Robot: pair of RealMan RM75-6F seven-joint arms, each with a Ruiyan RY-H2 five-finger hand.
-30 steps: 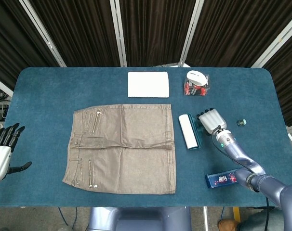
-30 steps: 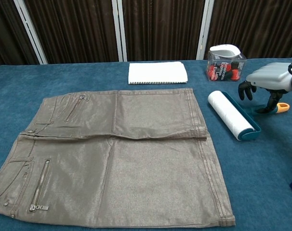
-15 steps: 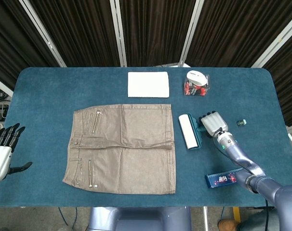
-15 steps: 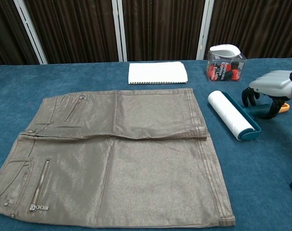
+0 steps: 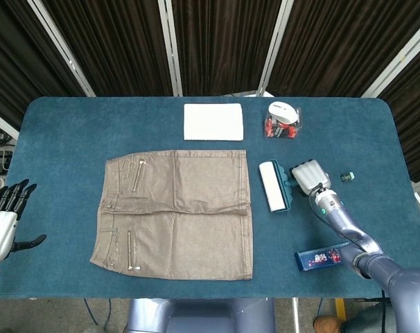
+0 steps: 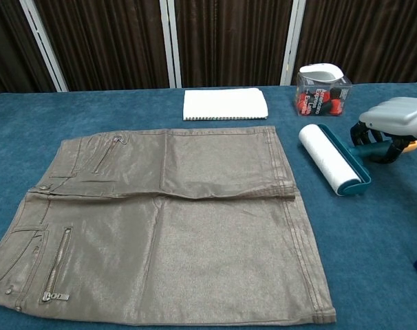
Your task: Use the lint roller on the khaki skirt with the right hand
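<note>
— Khaki skirt (image 5: pixel 175 211) lay flat mid-table; where was the lint roller (image 5: pixel 271 185)?

— Just right of the skirt's hem, its long axis running up-frame to down-frame, teal handle toward the right robot hand (image 5: pixel 308 176).

— Gripping it?

— Fingers looked curled around the handle in the chest view, so I'd judge yes. The left robot hand (image 5: pixel 3 215), spread and empty, sat far off at lower left.

Red and white lettering runs sideways on the clear plastic box with a white lid (image 6: pixel 322 90) at the upper right of the chest view, too blurred to read. The small blue printed packet (image 5: pixel 319 259) at the lower right of the head view carries unreadable white print.
</note>
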